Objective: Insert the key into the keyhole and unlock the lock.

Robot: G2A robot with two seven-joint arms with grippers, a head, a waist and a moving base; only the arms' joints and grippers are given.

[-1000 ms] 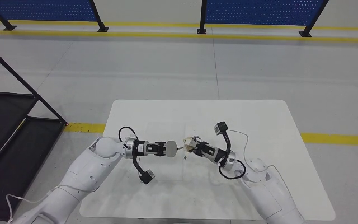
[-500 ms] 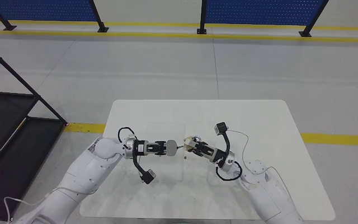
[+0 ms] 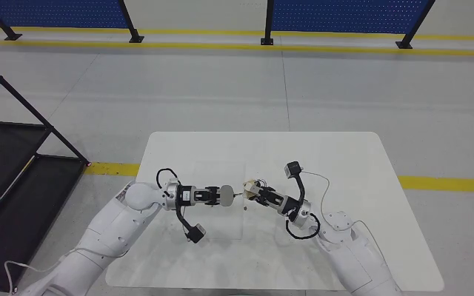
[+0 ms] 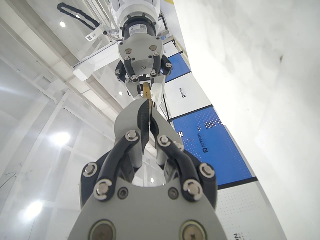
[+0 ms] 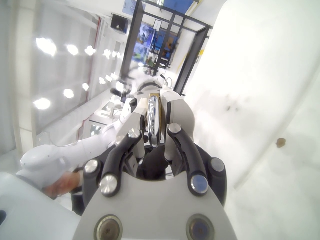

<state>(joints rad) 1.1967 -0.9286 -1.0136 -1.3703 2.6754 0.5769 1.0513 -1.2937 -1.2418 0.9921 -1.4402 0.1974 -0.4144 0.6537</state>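
Over the middle of the white table (image 3: 333, 155) my two grippers meet tip to tip. My left gripper (image 3: 228, 195) (image 4: 149, 106) is shut on a small brass key (image 4: 150, 101), and the key's tip touches the lock (image 4: 145, 87) at its keyhole end. How deep it sits is hidden. My right gripper (image 3: 253, 192) (image 5: 156, 106) is shut on the lock (image 3: 252, 189), a brass padlock with a shiny shackle (image 5: 152, 116) lying between the fingers. Both grippers hover above the tabletop.
A black metal rack (image 3: 29, 170) stands on the floor left of the table. Blue perforated barriers (image 3: 333, 15) line the far side of the room. Bare tabletop surrounds the grippers on all sides.
The right forearm has shifted slightly toward the table's near edge. Both grippers keep their hold and stay joined at the key.
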